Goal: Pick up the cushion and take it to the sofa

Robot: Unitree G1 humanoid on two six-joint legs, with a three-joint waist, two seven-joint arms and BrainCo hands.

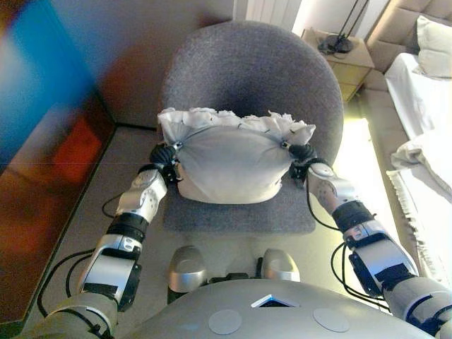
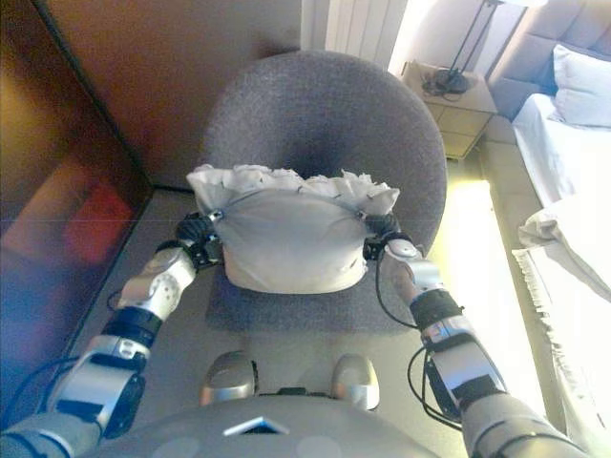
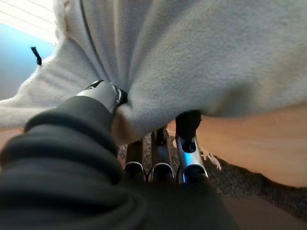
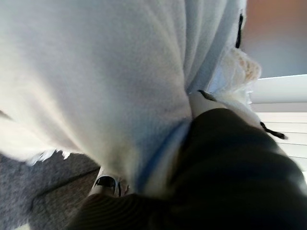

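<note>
A white fleecy cushion (image 1: 226,166) with frilled top edge is held between my two hands in front of a round grey armchair (image 1: 247,70), low over its seat (image 1: 240,215). I cannot tell whether it touches the seat. My left hand (image 1: 164,161) grips the cushion's left side and my right hand (image 1: 302,161) grips its right side; the cloth is bunched at both. In the left wrist view the fingers (image 3: 189,153) reach under the cushion (image 3: 192,57) and the thumb (image 3: 103,93) presses on top. In the right wrist view the cushion (image 4: 86,72) fills most of the frame.
A dark glossy cabinet front (image 1: 42,141) runs along the left. A bedside table (image 1: 339,53) with a lamp stands behind the chair on the right. A bed with white covers (image 1: 424,106) lies along the right. Bare floor shows beside the chair.
</note>
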